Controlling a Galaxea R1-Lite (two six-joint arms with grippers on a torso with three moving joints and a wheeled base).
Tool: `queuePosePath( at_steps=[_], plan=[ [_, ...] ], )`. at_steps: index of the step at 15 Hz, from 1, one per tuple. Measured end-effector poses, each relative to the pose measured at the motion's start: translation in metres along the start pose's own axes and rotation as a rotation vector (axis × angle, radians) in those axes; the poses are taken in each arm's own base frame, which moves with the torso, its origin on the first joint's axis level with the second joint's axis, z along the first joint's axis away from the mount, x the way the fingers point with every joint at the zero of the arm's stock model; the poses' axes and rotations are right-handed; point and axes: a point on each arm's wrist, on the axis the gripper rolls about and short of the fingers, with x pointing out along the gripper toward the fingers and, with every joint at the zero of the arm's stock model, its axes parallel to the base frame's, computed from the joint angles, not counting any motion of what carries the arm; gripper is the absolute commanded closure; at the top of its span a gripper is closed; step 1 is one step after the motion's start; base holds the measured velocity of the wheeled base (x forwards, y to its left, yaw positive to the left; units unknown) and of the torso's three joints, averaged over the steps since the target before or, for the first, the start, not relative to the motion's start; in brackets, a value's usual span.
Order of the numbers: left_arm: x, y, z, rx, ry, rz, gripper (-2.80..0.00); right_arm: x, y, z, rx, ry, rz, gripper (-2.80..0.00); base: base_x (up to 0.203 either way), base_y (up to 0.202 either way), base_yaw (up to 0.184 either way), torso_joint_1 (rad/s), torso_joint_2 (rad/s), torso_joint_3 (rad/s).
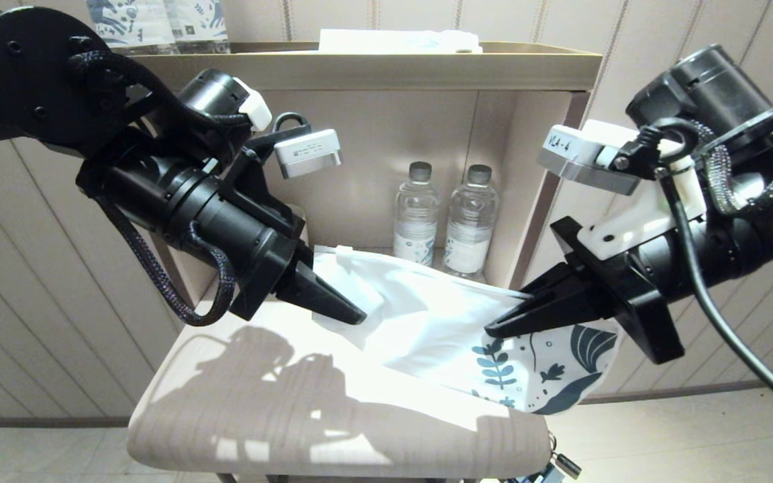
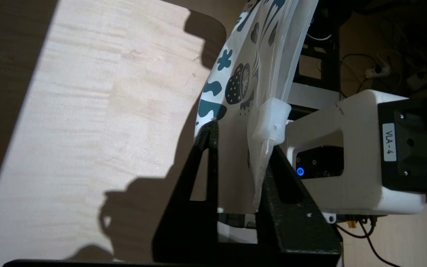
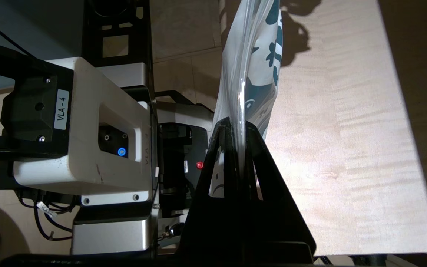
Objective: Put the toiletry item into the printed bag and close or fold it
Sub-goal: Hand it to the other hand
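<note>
Nearest me I list the wood-grain table [image 1: 239, 416], its pale top crossed by the arms' shadows. Above it hangs the printed bag [image 1: 440, 329], stretched between my two grippers, white with the dark teal leaf print at the end toward my right arm, that end sagging to the table's edge. My left gripper [image 1: 353, 315] sits at the bag's plain end: in the left wrist view its jaws stand narrowly apart with the pouch passing between them, beside the white slider [image 2: 271, 122] on the strip; I cannot tell whether they press it. My right gripper [image 1: 494, 329] is clamped on the printed end, jaws tight on the film. The toiletry item I cannot make out. Farther back: two water bottles [image 1: 441, 221] in the cabinet [image 1: 427, 67] recess.
</note>
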Motion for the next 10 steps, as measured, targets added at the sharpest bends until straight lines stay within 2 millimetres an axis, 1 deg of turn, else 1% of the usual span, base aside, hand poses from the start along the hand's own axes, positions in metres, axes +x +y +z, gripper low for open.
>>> queuePosePath(
  at_steps=[4, 7, 10],
  plan=[
    [-0.006, 0.0, -0.002, 0.001, -0.01, 0.01, -2.8, 0.003, 0.002, 0.0, 0.001, 0.01, 0.012, 0.0, 0.0, 0.0, 0.0, 0.0, 0.0, 0.0],
    [-0.009, -0.003, -0.005, -0.005, 0.013, -0.004, -2.8, 0.004, 0.002, 0.0, 0.0, 0.012, 0.015, 0.0, 0.0, 0.0, 0.0, 0.0, 0.0, 0.0],
    [-0.013, -0.006, -0.003, 0.011, 0.019, -0.006, -2.8, 0.005, 0.002, -0.001, 0.004, 0.019, 0.02, 0.0, 0.0, 0.0, 0.0, 0.0, 0.0, 0.0]
  ],
)
